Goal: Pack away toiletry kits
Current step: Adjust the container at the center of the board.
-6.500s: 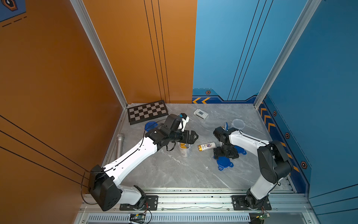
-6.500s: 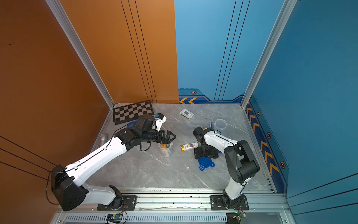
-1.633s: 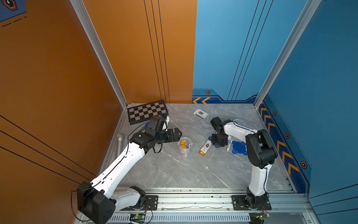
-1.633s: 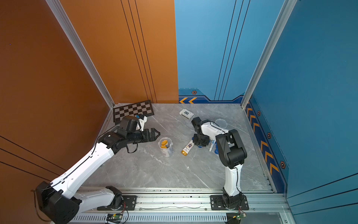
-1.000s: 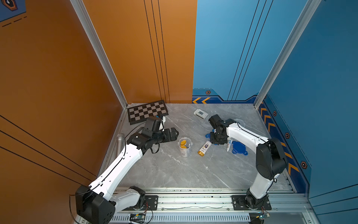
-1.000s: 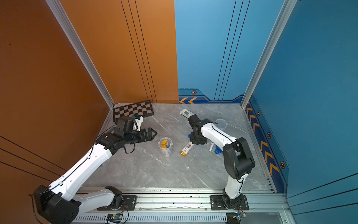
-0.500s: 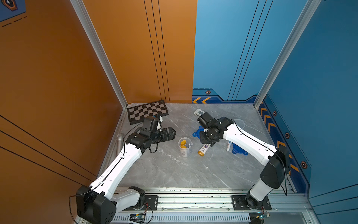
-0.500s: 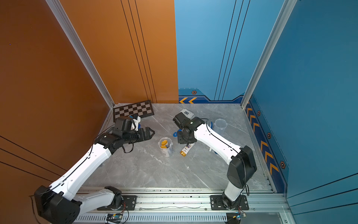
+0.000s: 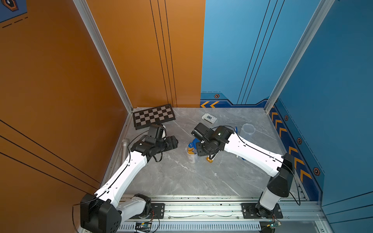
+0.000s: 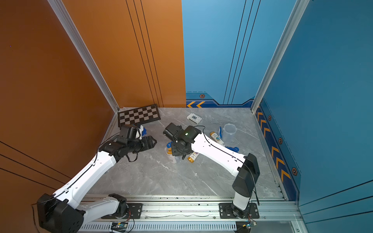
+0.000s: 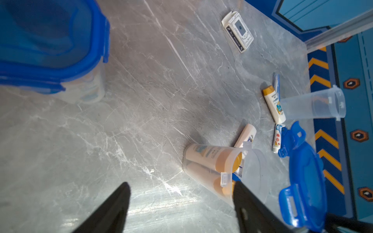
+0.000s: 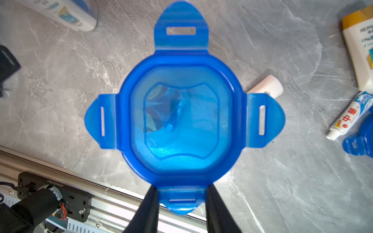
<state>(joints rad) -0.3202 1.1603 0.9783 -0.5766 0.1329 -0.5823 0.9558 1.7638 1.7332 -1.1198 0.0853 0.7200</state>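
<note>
My right gripper (image 12: 181, 199) is shut on one clip tab of a blue lid (image 12: 181, 121), and holds it over the open clear cup (image 9: 191, 156) with two gold-capped bottles inside (image 11: 214, 167). Whether the lid touches the cup's rim I cannot tell. My left gripper (image 11: 181, 201) is open with nothing between its fingers, just left of that cup (image 10: 171, 156). A lidded cup (image 11: 50, 50) stands by the left wrist. An empty cup (image 10: 229, 131) stands at the right, with a bottle (image 10: 217, 138), a toothbrush (image 11: 276, 82), a toothpaste tube (image 12: 349, 115) and another lid (image 12: 361, 143) beside it.
A loose bottle (image 10: 192, 157) lies right beside the open cup. A flat white box (image 9: 209, 118) sits at the back, a chequered board (image 9: 153, 116) in the back left corner, and a grey microphone (image 9: 124, 149) along the left wall.
The right arm has carried the blue lid leftwards, from beside the loose items to above the open cup. The left gripper's jaws have narrowed somewhat, and its arm has moved leftwards and a little down.
</note>
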